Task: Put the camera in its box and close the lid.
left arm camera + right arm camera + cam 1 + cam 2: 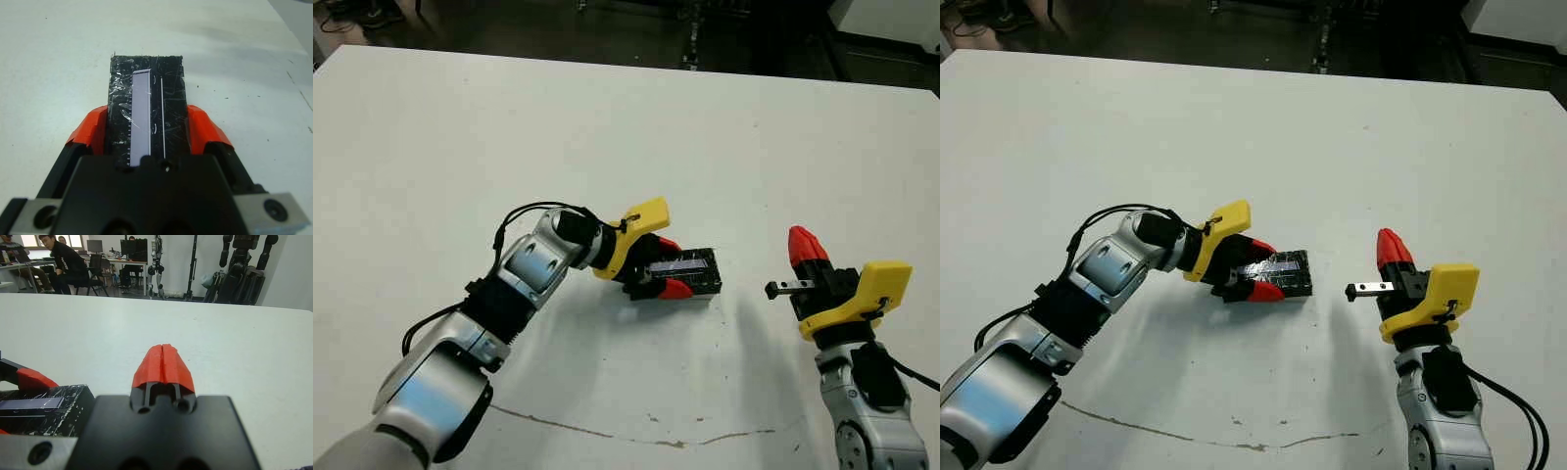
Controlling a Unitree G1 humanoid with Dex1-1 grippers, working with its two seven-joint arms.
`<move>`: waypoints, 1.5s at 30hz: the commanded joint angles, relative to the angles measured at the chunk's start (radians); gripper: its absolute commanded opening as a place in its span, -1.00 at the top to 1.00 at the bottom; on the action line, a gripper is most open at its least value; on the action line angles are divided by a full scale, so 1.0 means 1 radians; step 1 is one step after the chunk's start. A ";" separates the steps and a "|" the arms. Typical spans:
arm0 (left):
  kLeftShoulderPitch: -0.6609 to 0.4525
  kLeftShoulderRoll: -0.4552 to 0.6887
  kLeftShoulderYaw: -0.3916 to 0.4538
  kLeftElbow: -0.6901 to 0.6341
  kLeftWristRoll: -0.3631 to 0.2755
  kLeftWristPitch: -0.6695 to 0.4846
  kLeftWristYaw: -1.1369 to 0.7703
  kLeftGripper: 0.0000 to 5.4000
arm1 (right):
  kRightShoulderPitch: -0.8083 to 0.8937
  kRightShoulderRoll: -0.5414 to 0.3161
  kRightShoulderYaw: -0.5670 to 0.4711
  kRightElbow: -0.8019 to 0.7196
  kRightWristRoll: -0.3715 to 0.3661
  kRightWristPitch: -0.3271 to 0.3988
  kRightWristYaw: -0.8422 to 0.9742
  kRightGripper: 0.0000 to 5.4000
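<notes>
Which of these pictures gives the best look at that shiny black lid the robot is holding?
The left wrist view: the lid fills the middle, crinkly wrapping and pale stripe plain, clamped in the left pincer. Both head views show it small and slanted on the table. The right wrist view catches only one corner.

crinkly glossy lid [146, 103], matt white table [607, 127]

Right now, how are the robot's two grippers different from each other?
The left gripper has its red fingers spread around the lid, clamped on its two long sides; the right gripper has its fingers pressed together on nothing. The left gripper sits low at the table with the lid, while the right gripper stands apart to the side, fingers pointing away from the robot. Both have red tips and yellow mounts.
</notes>
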 commanded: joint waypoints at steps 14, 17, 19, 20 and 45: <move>0.021 -0.094 -0.099 0.058 0.069 0.104 0.007 -0.17 | 0.007 -0.018 -0.011 -0.003 0.004 0.013 0.000 1.00; 0.018 -0.100 -0.102 0.066 0.084 0.151 0.019 -0.17 | 0.007 -0.018 -0.012 -0.002 0.007 0.015 0.003 1.00; 0.014 -0.105 -0.099 0.069 0.090 0.206 0.035 -0.17 | 0.008 -0.017 -0.012 -0.001 0.007 0.012 0.003 1.00; 0.013 -0.109 -0.095 0.069 0.091 0.235 0.043 -0.17 | 0.009 -0.016 -0.012 -0.001 0.005 0.013 0.003 1.00; 0.103 -0.020 -0.120 -0.004 0.217 0.040 0.123 -1.00 | 0.011 -0.015 -0.010 0.003 0.009 0.009 0.008 1.00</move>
